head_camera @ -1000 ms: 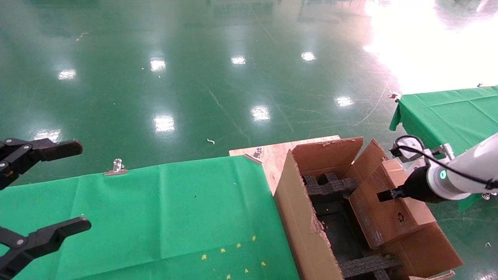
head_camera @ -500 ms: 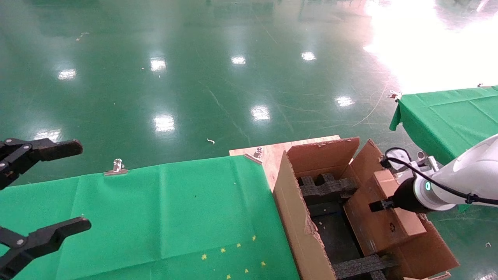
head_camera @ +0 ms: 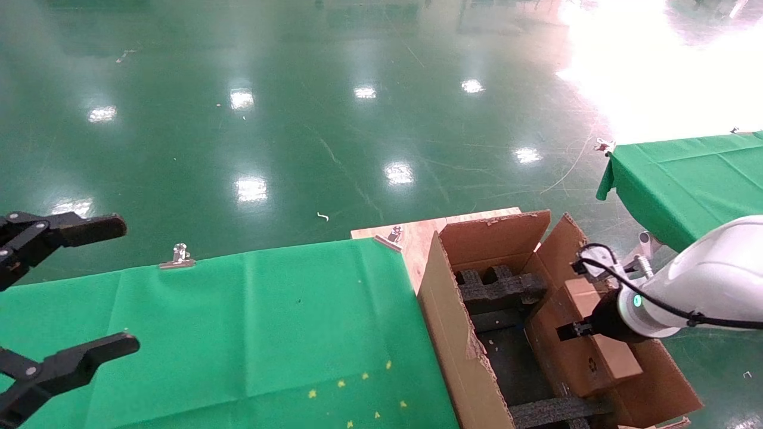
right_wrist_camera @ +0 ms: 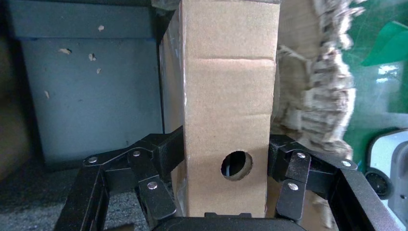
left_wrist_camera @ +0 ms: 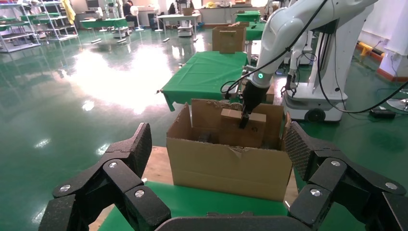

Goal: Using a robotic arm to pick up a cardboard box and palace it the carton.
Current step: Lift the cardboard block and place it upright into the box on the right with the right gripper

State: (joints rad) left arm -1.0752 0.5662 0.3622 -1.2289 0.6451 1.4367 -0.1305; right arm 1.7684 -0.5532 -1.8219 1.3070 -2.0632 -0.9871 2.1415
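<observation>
The right pincer (right_wrist_camera: 226, 192), at the lower centre of the right wrist view, is clamped on the cardboard box (right_wrist_camera: 226, 96): its black fingers (right_wrist_camera: 159, 159) press against the two opposite sides of the box, whose near face carries a round hole. In the head view the same pincer (head_camera: 575, 329) appears at the lower right of the frame, at the end of the white robotic arm (head_camera: 703, 286), which enters from the right edge and bears a green ring light and a black cable. The cardboard box (head_camera: 587, 345) sits tilted inside the open top of the carton (head_camera: 459, 351), toward the carton's right wall, with a small recycling mark on its lower side. Black foam inserts (head_camera: 501, 286) lie within the carton, at its upper end and along its lower edge. The carton stands at the lower right of the frame, just beside the bench (head_camera: 238, 322), which is covered with a green cloth and fills the lower left. A second green-covered bench (head_camera: 685, 179) occupies the right edge, well apart, on a glossy green floor (head_camera: 298, 119).

The left pincer (head_camera: 56, 292), at the left edge of the head view, hangs with its fingers spread wide apart, holding nothing. In the left wrist view this pincer (left_wrist_camera: 216, 159) frames the carton (left_wrist_camera: 231, 168) and the robotic arm (left_wrist_camera: 288, 29) beyond it.
</observation>
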